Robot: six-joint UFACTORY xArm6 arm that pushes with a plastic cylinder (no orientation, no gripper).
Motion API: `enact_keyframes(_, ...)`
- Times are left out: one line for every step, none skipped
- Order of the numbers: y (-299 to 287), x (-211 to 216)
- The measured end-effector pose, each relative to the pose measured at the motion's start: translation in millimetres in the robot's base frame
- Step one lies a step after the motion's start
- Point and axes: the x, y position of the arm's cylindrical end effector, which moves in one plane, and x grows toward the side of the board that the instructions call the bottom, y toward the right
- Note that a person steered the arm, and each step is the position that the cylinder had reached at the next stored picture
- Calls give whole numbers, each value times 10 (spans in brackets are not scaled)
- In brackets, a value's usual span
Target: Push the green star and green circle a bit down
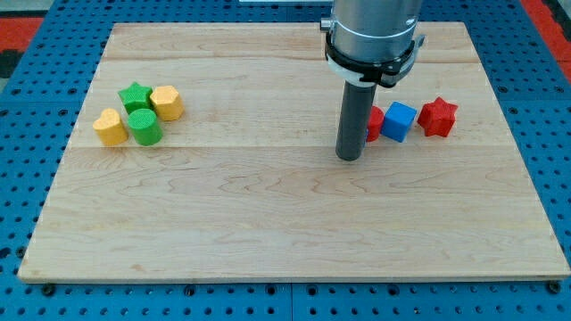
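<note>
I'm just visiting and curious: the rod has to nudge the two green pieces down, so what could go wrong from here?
Two risks, I'd guess. The green star and green circle sit packed against a yellow heart and another yellow block, so pushing may drag those along. Also, my tip sits far off at the view's right, beside a red block and the blue cube, and could bump them when it moves off.

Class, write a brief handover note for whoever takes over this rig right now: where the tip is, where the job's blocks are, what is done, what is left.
My tip rests mid-board, just left of a partly hidden red block, far from the job's blocks.
Green star and green circle sit near the view's left edge, between a yellow heart and another yellow block.
Done: no contact yet.
Left: cross left, get above both greens, nudge them down.
</note>
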Motion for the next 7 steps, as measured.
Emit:
enact_keyframes(-246,-8)
enact_keyframes(-765,233)
enact_keyframes(-1227,34)
enact_keyframes(-1252,-712)
enact_keyframes(-1290,-1347)
enact_keyframes(-1316,-1462)
enact_keyframes(-1775,-1628)
